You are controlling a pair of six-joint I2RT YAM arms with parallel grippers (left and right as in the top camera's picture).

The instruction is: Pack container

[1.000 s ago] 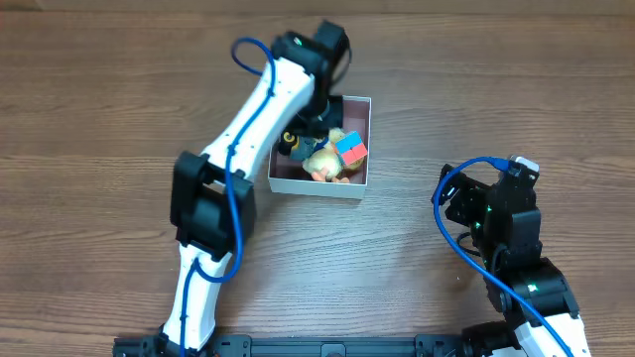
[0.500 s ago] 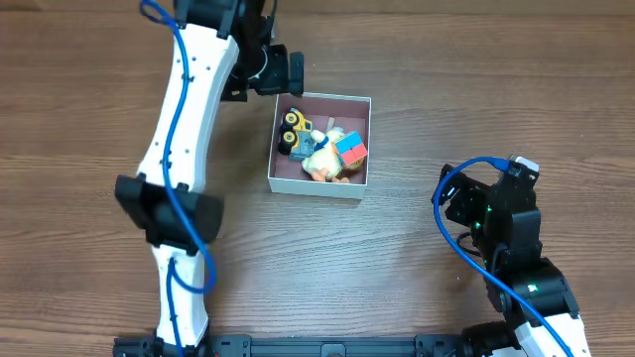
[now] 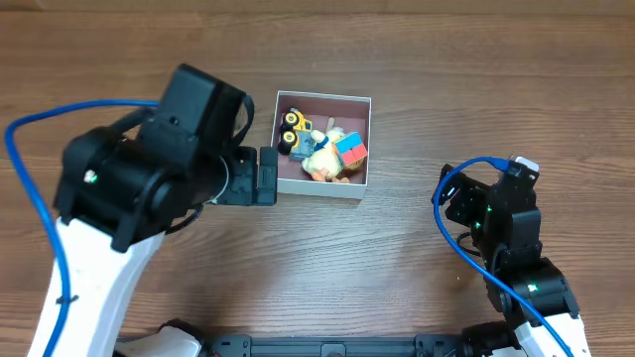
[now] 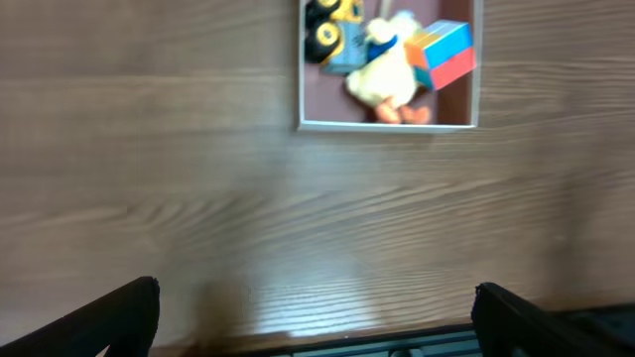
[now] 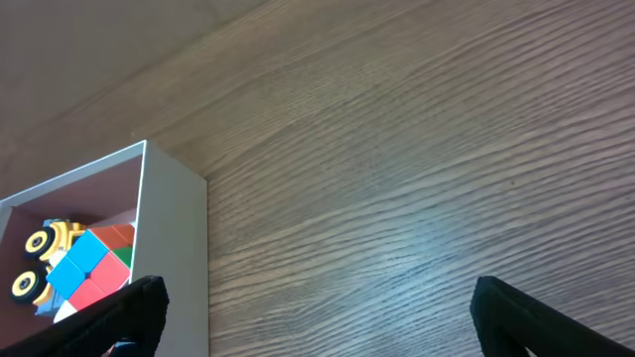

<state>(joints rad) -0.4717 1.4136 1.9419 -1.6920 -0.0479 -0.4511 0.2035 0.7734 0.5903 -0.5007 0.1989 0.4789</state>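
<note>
The container (image 3: 317, 186) is a square white box with a pink inside, standing at the table's middle back. In it lie a yellow wheeled toy (image 3: 292, 129), a pale duck plush (image 3: 319, 164) and a colour cube (image 3: 349, 147). My left gripper (image 3: 260, 177) hangs high, just left of the box, open and empty. In the left wrist view the container (image 4: 387, 126) is far below, beyond the left gripper (image 4: 317, 322). My right gripper (image 3: 451, 196) rests open to the box's right. In the right wrist view the right gripper (image 5: 322, 317) faces the container wall (image 5: 174, 258), and the cube (image 5: 87, 263) shows inside.
Bare wood-grain table lies all round the box. The left arm's raised black body (image 3: 149, 169) hides the table at the left. A dark rail (image 3: 327, 345) runs along the near edge, also visible as the rail (image 4: 397, 342) in the left wrist view.
The left gripper came out of the box, opened, swung past its far left corner and rose to the near left. The yellow wheeled toy now shows inside. The right arm stayed still.
</note>
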